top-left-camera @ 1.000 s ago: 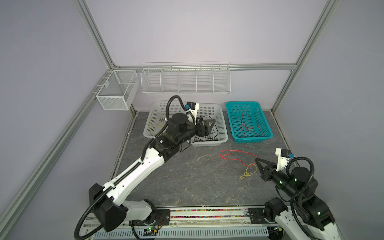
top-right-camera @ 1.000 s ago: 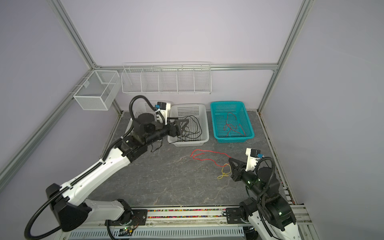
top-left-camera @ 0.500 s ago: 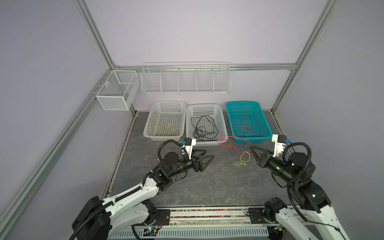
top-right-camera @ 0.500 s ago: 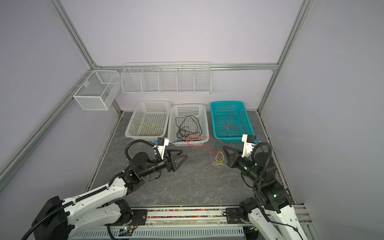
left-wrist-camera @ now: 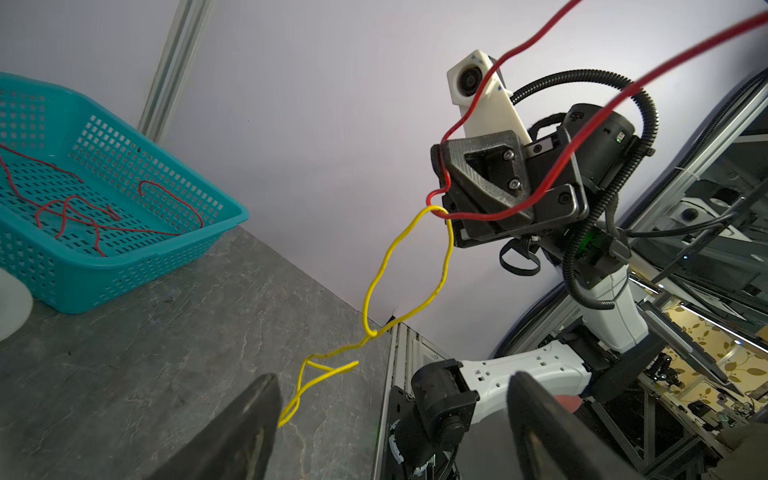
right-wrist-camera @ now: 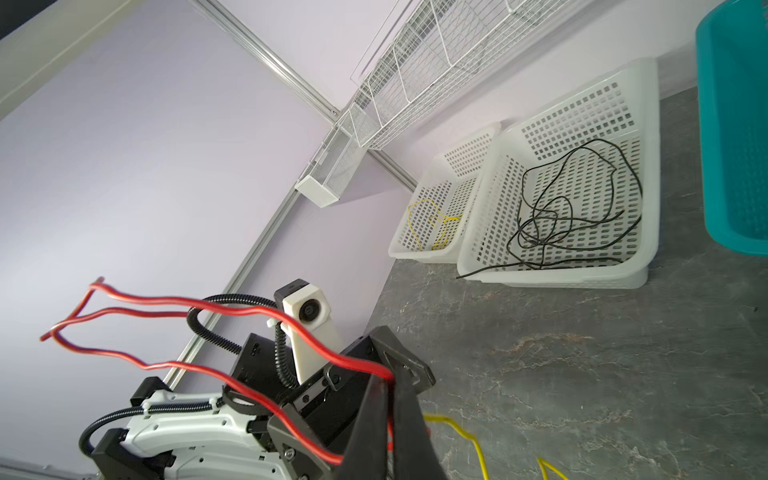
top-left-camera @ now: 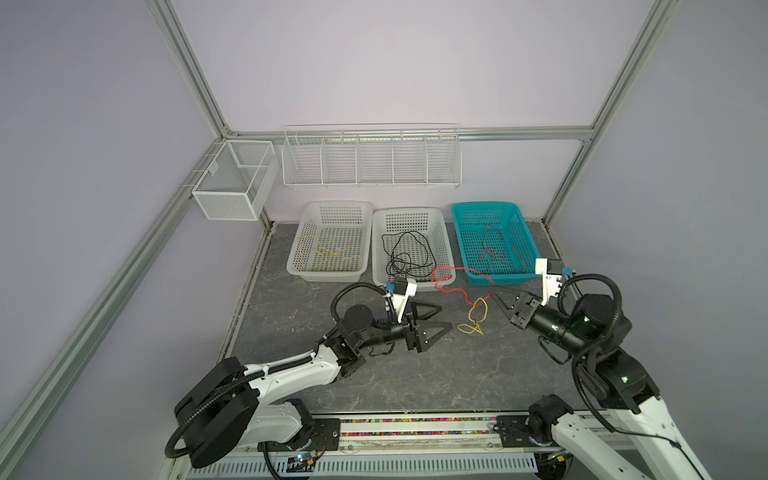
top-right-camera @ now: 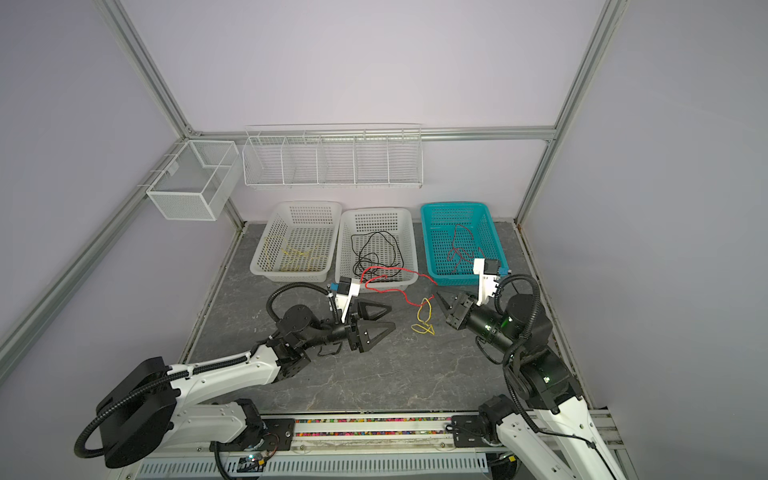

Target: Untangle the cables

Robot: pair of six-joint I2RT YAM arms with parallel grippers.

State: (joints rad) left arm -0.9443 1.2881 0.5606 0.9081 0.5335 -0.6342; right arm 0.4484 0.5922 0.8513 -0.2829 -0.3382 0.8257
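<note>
Right of centre in both top views, just below the row of baskets, a red cable (top-left-camera: 457, 269) is held up off the desk (top-left-camera: 374, 374). The right gripper (top-left-camera: 496, 299) has its jaws pressed together on it. From the grip the cable runs up and to the left in two strands. It then doubles back in a loop that overlaps the near right corner of the middle basket (top-left-camera: 409, 211) in the picture.

A yellow cable (top-left-camera: 471, 329) is hooked on the red one just beside the right jaws. In the left wrist view its loop passes around the red strand, drops, and twists once on itself. It ends in a short kinked tail hanging above the desk.

The left gripper (top-left-camera: 445, 316) sits low, left of the yellow cable and apart from it, pointing right toward it. Its jaws stand wide apart with nothing between them.

Three baskets stand side by side along the back of the desk. The teal basket (top-left-camera: 486, 205), at the right, holds red strands (top-left-camera: 492, 254). The middle basket holds a loosely coiled black cable (top-left-camera: 398, 266). The left basket (top-left-camera: 336, 203) holds faint yellow strands (top-left-camera: 332, 252).

Above them a wire rack (top-left-camera: 372, 156) hangs on the back wall. A mesh box (top-left-camera: 232, 183) hangs from the rail toward the upper left of the frame.
</note>
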